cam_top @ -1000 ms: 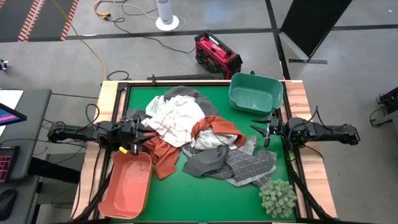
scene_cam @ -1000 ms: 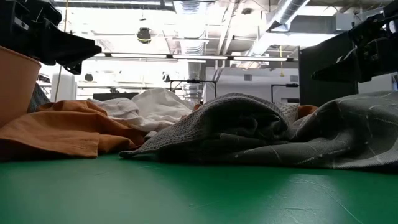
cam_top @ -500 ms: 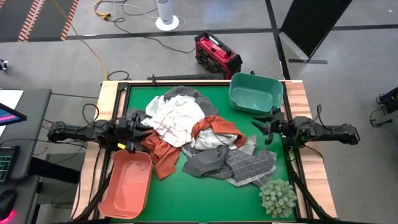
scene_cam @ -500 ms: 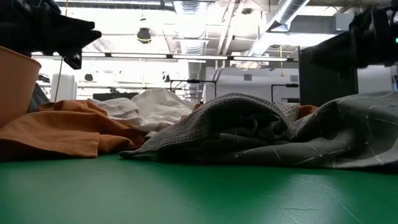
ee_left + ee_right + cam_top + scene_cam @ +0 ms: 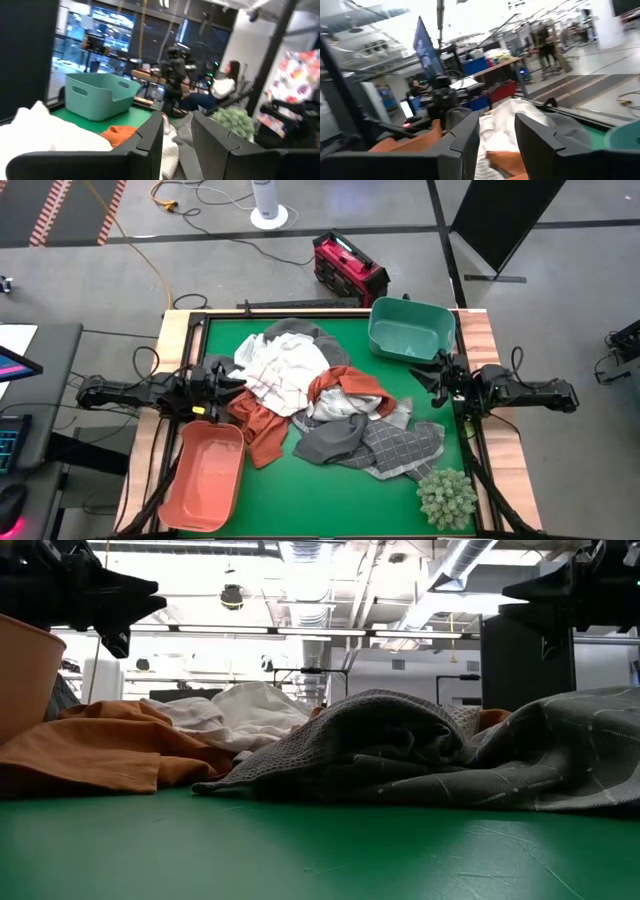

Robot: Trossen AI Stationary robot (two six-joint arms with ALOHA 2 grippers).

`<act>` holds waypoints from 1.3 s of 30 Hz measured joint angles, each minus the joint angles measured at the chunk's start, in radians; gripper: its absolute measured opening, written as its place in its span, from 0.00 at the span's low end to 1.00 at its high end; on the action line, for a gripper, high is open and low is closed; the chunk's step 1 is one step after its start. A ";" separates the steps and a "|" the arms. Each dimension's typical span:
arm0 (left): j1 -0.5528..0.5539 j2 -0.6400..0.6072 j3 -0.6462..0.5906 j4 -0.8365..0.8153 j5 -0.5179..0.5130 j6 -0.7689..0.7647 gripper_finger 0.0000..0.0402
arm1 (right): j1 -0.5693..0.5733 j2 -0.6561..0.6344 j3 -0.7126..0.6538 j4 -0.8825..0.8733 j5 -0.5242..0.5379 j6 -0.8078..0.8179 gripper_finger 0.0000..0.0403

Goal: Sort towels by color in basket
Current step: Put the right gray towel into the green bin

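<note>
Mixed pile of soft cloth towels (image 5: 320, 405) heaped mid-table, none held.
Left gripper (image 5: 222, 388) at nine o'clock, right gripper (image 5: 432, 377) at three o'clock: both hover with fingers parted, empty, beside the pile.

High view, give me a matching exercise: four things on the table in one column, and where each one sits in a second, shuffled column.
Things:
1. green basket
2. salmon basket
3. plant ball
4. rust-orange towel

Places:
A. near right corner of the table
B. far right corner
C. near left edge, below the left gripper
D. in the pile, just right of the salmon basket

Pairs: 1-B, 2-C, 3-A, 4-D
</note>
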 joint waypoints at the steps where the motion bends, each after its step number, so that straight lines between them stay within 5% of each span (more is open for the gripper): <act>1: 0.000 0.000 0.000 0.015 -0.008 0.005 0.23 | 0.000 0.008 0.000 0.015 -0.017 0.003 0.38; 9: 0.000 0.014 0.048 -0.022 -0.048 0.037 0.23 | 0.004 0.209 0.035 0.169 -0.052 0.027 0.38; 17: 0.000 0.104 0.126 -0.040 -0.087 0.091 0.23 | 0.090 0.634 0.248 0.128 -0.052 -0.002 0.38; 23: 0.000 0.187 0.187 -0.035 -0.197 0.138 0.23 | 0.161 0.972 0.545 -0.120 -0.052 -0.089 0.38; 32: 0.000 0.299 0.336 -0.067 -0.204 0.195 0.23 | 0.205 1.385 0.977 -0.667 -0.051 -0.118 0.39; 39: 0.000 0.362 0.413 -0.070 -0.204 0.232 0.23 | 0.253 1.661 1.236 -0.935 -0.052 -0.141 0.55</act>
